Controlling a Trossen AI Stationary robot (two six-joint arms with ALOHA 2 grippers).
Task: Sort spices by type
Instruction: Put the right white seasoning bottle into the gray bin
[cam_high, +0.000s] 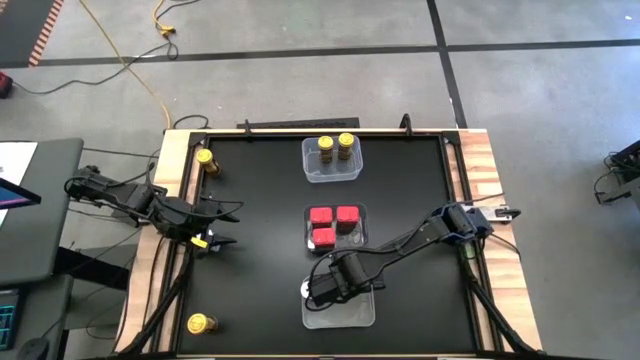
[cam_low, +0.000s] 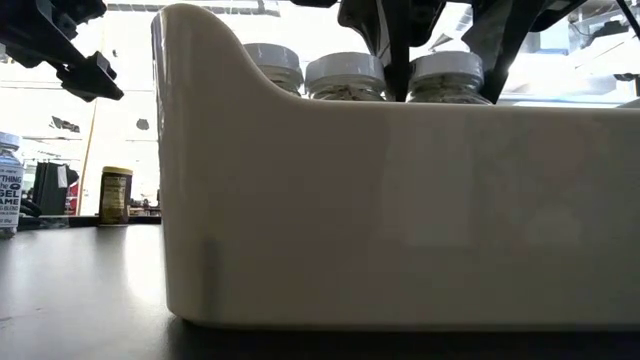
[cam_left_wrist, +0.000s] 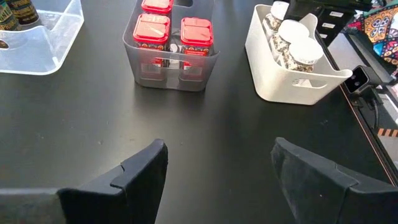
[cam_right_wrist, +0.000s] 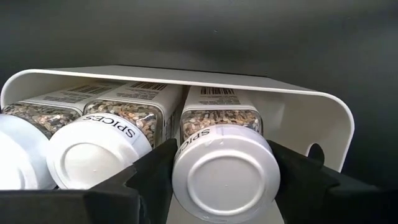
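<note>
My right gripper (cam_right_wrist: 224, 163) reaches down into the white tub (cam_high: 340, 308) at the table's near middle, part open around the cap of a white-capped jar (cam_right_wrist: 225, 177). Two more white-capped jars (cam_right_wrist: 93, 152) stand beside it. The low view shows three caps above the tub wall (cam_low: 345, 70). Three red tins (cam_high: 333, 225) sit in the middle clear tub, and two yellow-capped jars (cam_high: 335, 148) in the far clear tub. Single yellow-capped jars stand on the table at the far left (cam_high: 205, 160) and near left (cam_high: 200, 323). My left gripper (cam_left_wrist: 217, 168) hangs open over the table's left side. My right gripper straddles the white-capped jar at its cap (cam_right_wrist: 186, 186), one finger (cam_right_wrist: 152, 177) on each side. It comes from above, pointing down. The jar is upright inside the white tub, its cap level with its neighbours' caps; the tub wall hides its base.
The three tubs line up down the table's middle, from far to near. Bare black tabletop (cam_high: 260, 200) lies between them and the left arm. The table has raised wooden edges (cam_high: 478, 160). Cables run along both sides.
</note>
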